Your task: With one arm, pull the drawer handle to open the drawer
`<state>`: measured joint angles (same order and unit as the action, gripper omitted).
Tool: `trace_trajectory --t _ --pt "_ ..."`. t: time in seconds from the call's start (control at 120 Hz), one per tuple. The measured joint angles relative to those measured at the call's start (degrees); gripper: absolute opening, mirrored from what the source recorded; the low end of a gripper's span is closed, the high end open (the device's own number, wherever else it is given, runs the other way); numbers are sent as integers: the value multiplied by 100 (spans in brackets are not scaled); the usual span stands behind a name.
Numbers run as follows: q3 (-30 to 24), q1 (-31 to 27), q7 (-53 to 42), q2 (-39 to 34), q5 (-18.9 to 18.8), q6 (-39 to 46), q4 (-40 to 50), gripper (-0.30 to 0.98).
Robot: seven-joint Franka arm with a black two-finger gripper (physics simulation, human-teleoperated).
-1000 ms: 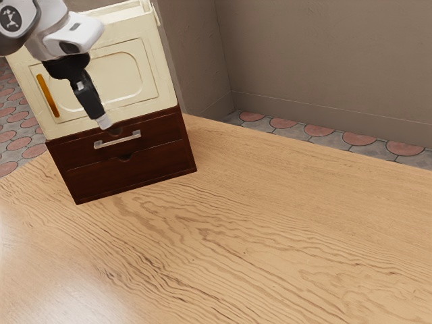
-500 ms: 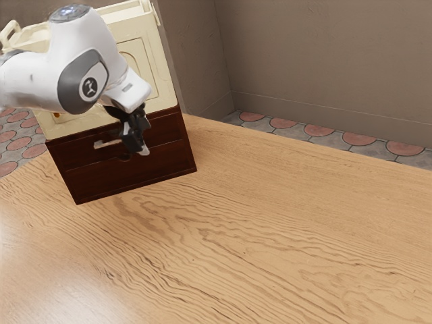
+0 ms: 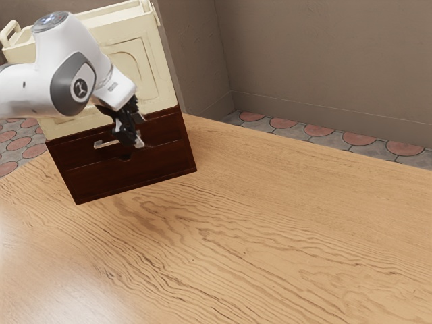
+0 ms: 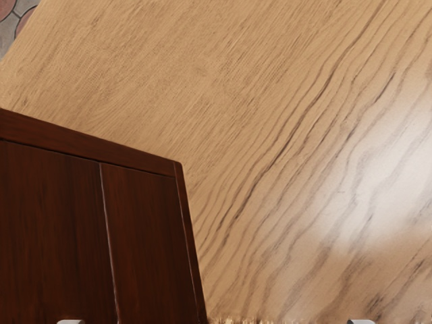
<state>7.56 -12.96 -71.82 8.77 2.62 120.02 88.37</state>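
Claw (image 3: 130, 137) is at the front of the dark wood cabinet (image 3: 137, 177), in front of the upper drawer (image 3: 76, 156). It covers the handle's end toward the exterior view's right. The other end of the handle (image 3: 106, 144) is visible, bright metal against dark wood. I can't tell from here whether the claw touches it.

Claw is wide: in the wrist view I have two pale fingertips (image 4: 70, 322) well apart, nothing clamped between them that I can see.

Upper drawer reads shut, front in line with the lower drawer (image 3: 88, 185). Lower one is shut too, with a small rounded notch at its top edge, just below the claw.

Cabinet sits on the wood table (image 3: 270, 223), upright. Cream bin (image 3: 153, 61) is on top of it, recessed panel on its front, loop grip at its rim on the exterior view's left. My arm (image 3: 20, 91) comes in from that same side, across the bin, hand angled down to the drawer fronts.

Wrist view: cabinet corner and seamed dark wood, table grain beside it with a glare patch. Past the table there's tiled floor (image 3: 317, 130) and a grey-brown wall (image 3: 324, 61).
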Motion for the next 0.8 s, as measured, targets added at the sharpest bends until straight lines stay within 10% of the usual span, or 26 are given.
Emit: trace_trajectory --t 0.8 --pt "296 -100 1248 231 -1038 59 -62 20"
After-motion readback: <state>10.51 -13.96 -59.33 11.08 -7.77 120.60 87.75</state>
